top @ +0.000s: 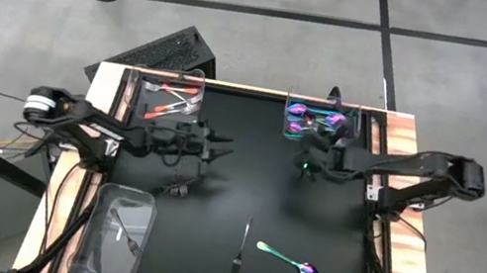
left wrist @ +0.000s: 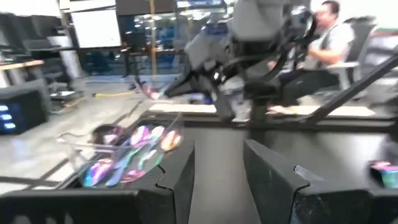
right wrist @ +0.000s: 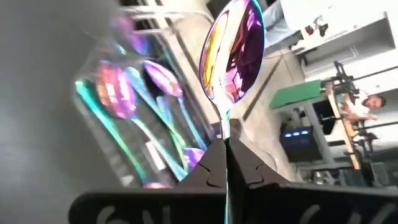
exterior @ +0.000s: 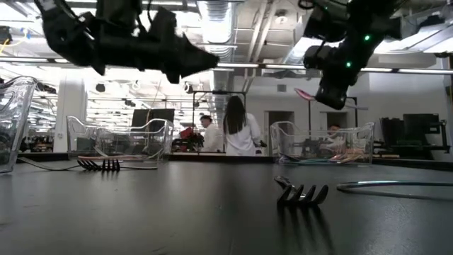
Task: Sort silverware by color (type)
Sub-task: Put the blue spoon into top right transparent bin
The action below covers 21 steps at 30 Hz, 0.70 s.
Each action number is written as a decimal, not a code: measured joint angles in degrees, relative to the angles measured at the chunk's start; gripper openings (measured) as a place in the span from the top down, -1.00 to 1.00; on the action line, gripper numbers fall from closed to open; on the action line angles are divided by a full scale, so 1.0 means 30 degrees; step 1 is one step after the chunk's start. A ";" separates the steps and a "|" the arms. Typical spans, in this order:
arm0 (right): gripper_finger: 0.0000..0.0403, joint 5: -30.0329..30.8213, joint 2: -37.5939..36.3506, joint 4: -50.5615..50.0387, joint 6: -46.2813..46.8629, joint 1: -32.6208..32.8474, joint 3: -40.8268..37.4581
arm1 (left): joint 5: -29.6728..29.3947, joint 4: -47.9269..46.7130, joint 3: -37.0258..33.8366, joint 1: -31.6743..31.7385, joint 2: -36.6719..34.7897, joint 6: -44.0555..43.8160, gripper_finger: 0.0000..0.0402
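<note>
spoon held above the far tray

the left gripper [top: 222, 143] is seen part open over the middle-left of the table [top: 237, 176], with nothing between its fingers [left wrist: 273, 180]. behind it, a clear tray [top: 167, 95] with coppery pieces is set at the far left edge; a second clear tray [top: 114, 232] with a dark piece stands at the near left corner. a dark fork [top: 243, 247] is laid near the middle front, and two iridescent spoons [top: 292, 262] lie to its right. the right gripper [top: 305, 163] is clamped shut on the handle of an iridescent spoon [right wrist: 233, 53], held bowl outward just in front of the far right tray [top: 319, 120], where more iridescent pieces are gathered. people are seen in the room behind.
</note>
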 joint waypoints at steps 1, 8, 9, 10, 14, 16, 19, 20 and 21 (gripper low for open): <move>0.96 -0.0002 -0.0099 0.0467 -0.0755 -0.0592 -0.0183 | -0.0269 0.0270 0.0123 0.0151 0.0485 0.0293 0.38; 0.91 0.0038 0.1229 0.6963 -0.6465 -0.4438 -0.2092 | -0.2948 -0.0170 0.2567 0.0553 0.3182 0.3821 0.38; 0.87 -0.0114 0.1516 0.7709 -0.7284 -0.4728 -0.2210 | -0.3448 -0.0868 0.2953 0.0531 0.3230 0.3910 0.38; 0.83 -0.0254 0.1763 0.8361 -0.7999 -0.4967 -0.2222 | -0.3785 -0.1530 0.3349 0.0532 0.3251 0.3942 0.38; 0.61 -0.0671 0.2235 0.9732 -0.9908 -0.5520 -0.2222 | -0.4462 -0.3184 0.4184 0.0986 0.3251 0.3571 0.38; 0.50 -0.0843 0.2254 0.9728 -1.0106 -0.5617 -0.2222 | -0.4203 -0.3313 0.4223 0.1443 0.3251 0.3048 0.38; 0.35 -0.0825 0.2222 0.9864 -0.9822 -0.5683 -0.2207 | -0.2879 -0.3128 0.3788 0.2307 0.3292 0.4029 0.38; 0.31 -0.0823 0.2102 0.9733 -0.9325 -0.5617 -0.2214 | -0.2781 -0.2634 0.3576 0.2582 0.3519 0.4288 0.38; 0.27 -0.0699 0.1877 0.9654 -0.8442 -0.5383 -0.2214 | -0.2696 -0.2184 0.3369 0.2829 0.3667 0.4296 0.38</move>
